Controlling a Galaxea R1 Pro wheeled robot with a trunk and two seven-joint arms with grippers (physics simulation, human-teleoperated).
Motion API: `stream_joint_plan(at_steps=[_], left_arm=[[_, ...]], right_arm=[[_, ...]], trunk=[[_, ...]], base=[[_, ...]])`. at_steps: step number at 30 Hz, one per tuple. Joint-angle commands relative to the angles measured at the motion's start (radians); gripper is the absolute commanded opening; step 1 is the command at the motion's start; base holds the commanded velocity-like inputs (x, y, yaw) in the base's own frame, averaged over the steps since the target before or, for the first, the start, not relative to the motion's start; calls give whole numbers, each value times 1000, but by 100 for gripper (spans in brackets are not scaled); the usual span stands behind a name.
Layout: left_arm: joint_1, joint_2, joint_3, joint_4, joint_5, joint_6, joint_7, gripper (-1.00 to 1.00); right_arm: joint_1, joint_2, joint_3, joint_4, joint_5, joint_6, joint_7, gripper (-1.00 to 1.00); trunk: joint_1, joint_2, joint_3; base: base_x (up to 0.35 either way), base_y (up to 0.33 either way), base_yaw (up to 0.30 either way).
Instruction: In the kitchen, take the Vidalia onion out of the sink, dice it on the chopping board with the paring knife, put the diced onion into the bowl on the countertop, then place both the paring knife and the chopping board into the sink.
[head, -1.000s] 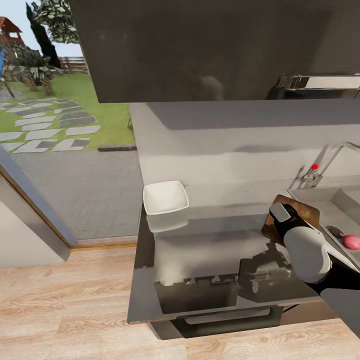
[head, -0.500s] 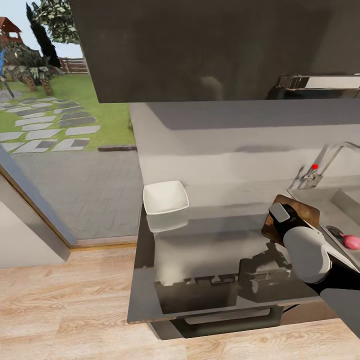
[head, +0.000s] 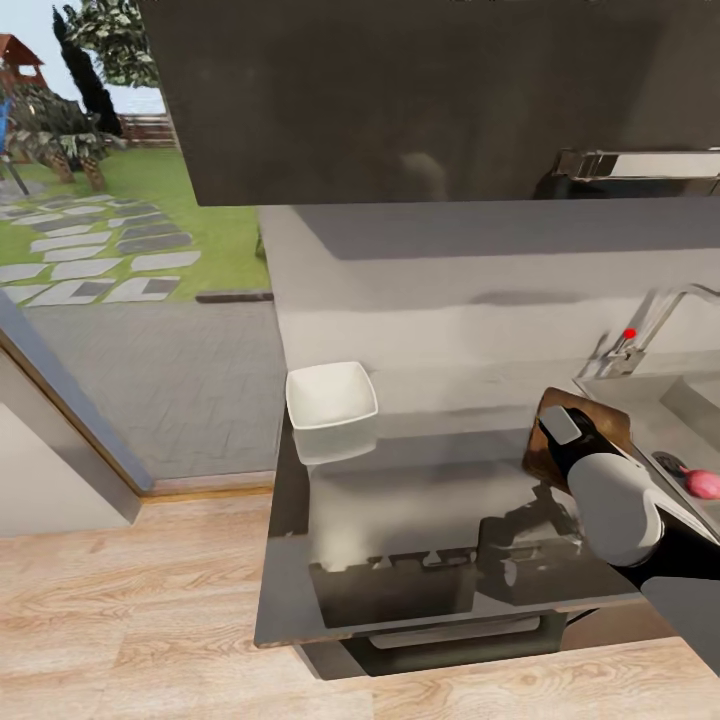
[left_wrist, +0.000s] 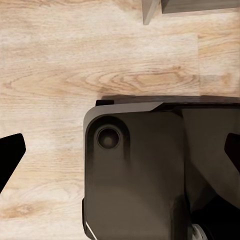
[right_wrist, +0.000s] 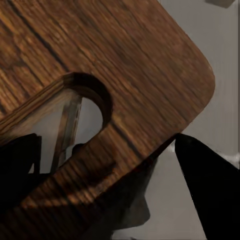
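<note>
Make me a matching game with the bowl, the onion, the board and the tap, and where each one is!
Things:
1. bowl
2. onion
3. board
4. tap

Places:
A. between the right gripper's fingers
B. down in the sink
C. on the countertop's left end
D. standing behind the sink, with a red dot

Pairs: 1-C, 2-B, 3-A, 4-D

R arm (head: 610, 500) hides chopping board (head: 600, 415) near end; sink (head: 690, 400) cut off at frame edge.
</note>
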Motion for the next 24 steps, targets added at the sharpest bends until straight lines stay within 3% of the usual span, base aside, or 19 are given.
stream_joint_plan(at_steps=[1, 14, 20, 24], left_arm=[[0, 0, 0, 0, 1, -3, -1, 100], [0, 1, 3, 16, -1, -3, 1, 100], [0, 2, 3, 17, -4, -3, 1, 100], [0, 7, 7, 13, -5, -3, 1, 100]], right_arm=[[0, -1, -6, 6, -13, 12, -4, -100], [0, -5, -5, -1, -8, 18, 1, -100], [0, -5, -5, -3, 76, 14, 4, -100], [0, -4, -4, -2, 98, 13, 5, -100]], trunk=[[1, -1, -2], [1, -1, -2], [1, -1, -2], [1, -1, 1]], base=[[0, 0, 0], [0, 0, 0], [0, 0, 0], [0, 0, -34]])
